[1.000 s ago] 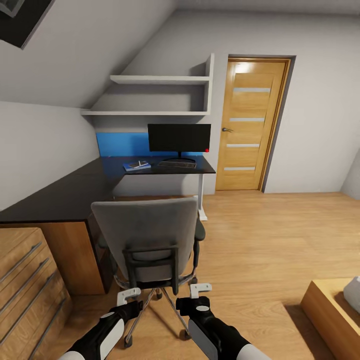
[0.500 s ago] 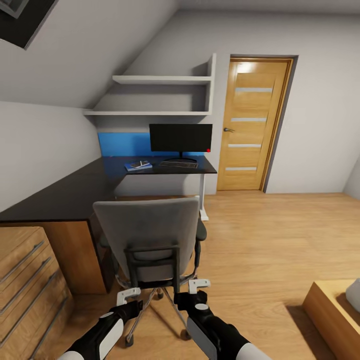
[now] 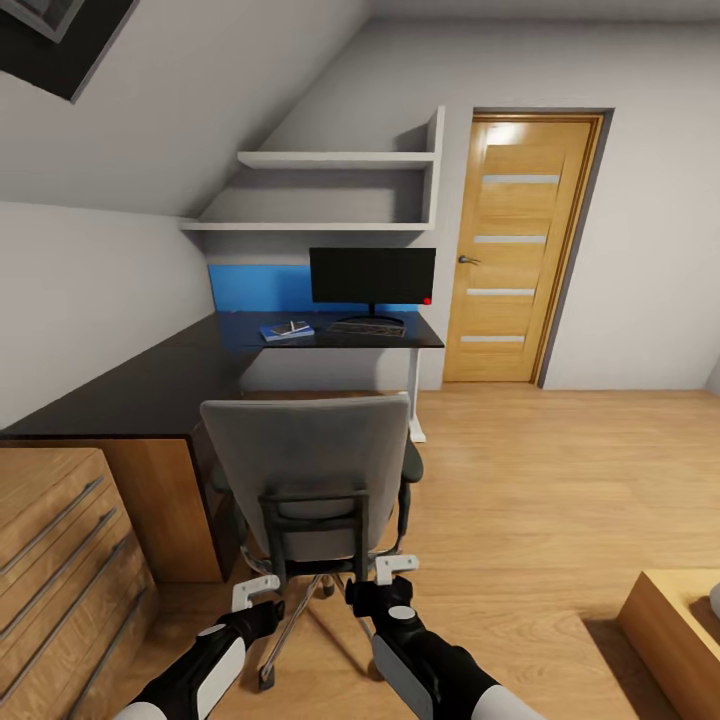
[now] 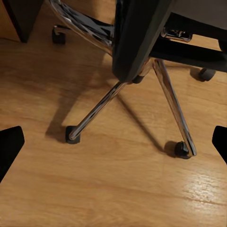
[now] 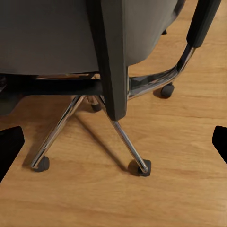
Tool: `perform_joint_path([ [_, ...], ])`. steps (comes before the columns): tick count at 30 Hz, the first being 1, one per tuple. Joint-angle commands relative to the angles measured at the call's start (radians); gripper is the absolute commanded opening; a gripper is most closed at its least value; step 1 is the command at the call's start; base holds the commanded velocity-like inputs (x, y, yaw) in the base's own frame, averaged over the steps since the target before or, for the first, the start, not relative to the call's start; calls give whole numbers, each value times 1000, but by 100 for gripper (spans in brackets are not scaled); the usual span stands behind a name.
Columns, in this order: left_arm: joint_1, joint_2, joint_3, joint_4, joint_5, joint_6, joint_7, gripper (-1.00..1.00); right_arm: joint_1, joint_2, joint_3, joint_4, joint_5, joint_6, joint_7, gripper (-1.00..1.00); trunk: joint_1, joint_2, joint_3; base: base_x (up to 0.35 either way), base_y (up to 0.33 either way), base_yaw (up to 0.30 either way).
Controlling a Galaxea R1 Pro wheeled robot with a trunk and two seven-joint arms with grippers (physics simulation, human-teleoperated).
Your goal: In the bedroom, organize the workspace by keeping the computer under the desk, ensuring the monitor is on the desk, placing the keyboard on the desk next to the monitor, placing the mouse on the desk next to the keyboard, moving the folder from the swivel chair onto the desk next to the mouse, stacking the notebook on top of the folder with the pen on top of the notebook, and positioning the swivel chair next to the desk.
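Pushing the swivel chair [image 3: 310,465] toward the desk [image 3: 150,385] looks like the step I'm on. On the far end of the worktop I can see the monitor [image 3: 372,277] with the keyboard [image 3: 366,328] in front of it, and a blue folder [image 3: 286,331] to the left of the keyboard with something small on top that I can't make out from here. The chair sits just beside the near corner of the desk, its back facing me.

Both arms are low behind the chair back: left gripper [image 3: 256,592] and right gripper [image 3: 396,567], each with jaws spread and holding nothing. The wrist views look onto the chrome base [image 4: 142,94] and castors.

Next I'd judge I need to set both grippers against the backrest and roll the chair in evenly, so it doesn't swivel.

Compared with a second ago, the whole view has slid: door [image 3: 525,245] and desk sit further right in frame, and the chair looks about as near as before.
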Motion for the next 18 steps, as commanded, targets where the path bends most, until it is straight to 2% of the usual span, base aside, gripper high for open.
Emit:
perform_joint_path([
  [1,0,1,-6,-2,5,4,8,100,-1,0,3,-1,-2,5,-7,100,0,-1,-1,0,0,17],
  [9,-1,4,2,-2,7,4,7,100,-1,0,6,-3,3,4,-8,100,0,-1,-1,45,23,7],
  [18,-1,5,4,-2,7,5,7,100,-1,0,5,-3,4,3,-8,100,0,-1,-1,231,122,1],
])
